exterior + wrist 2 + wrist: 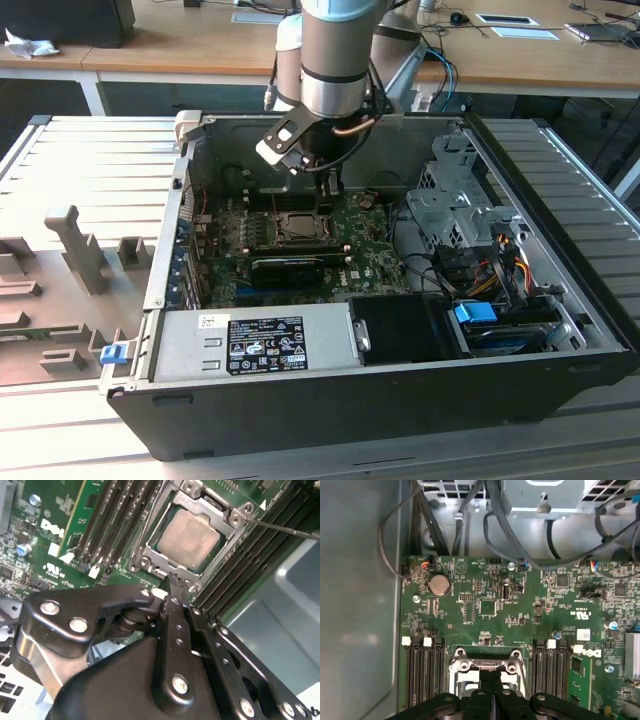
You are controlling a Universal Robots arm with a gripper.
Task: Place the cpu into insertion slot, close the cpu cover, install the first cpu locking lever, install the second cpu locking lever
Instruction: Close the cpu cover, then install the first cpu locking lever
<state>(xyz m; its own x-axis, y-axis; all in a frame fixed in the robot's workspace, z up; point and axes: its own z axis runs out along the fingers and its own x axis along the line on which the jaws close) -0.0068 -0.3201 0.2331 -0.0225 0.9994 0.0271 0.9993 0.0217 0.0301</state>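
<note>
The cpu (189,536), a silvery square chip, lies in the insertion slot (298,228) on the green motherboard. The cpu cover (233,519), a silvery metal frame, lies flat around the chip. A thin metal locking lever (282,528) sticks out from the socket's corner across the memory slots. Another thin lever rod (142,532) runs along the opposite side of the cover. My gripper (171,582) is shut with nothing in it, its tips just above the socket's edge. It also shows in the first wrist view (492,677) and in the exterior view (330,188).
Black memory slots (425,675) flank the socket on both sides. A long black card (290,266) sits in front of the socket. The power supply (255,345), a drive cage (460,210) and cables (500,250) fill the open case, whose walls (165,250) close in.
</note>
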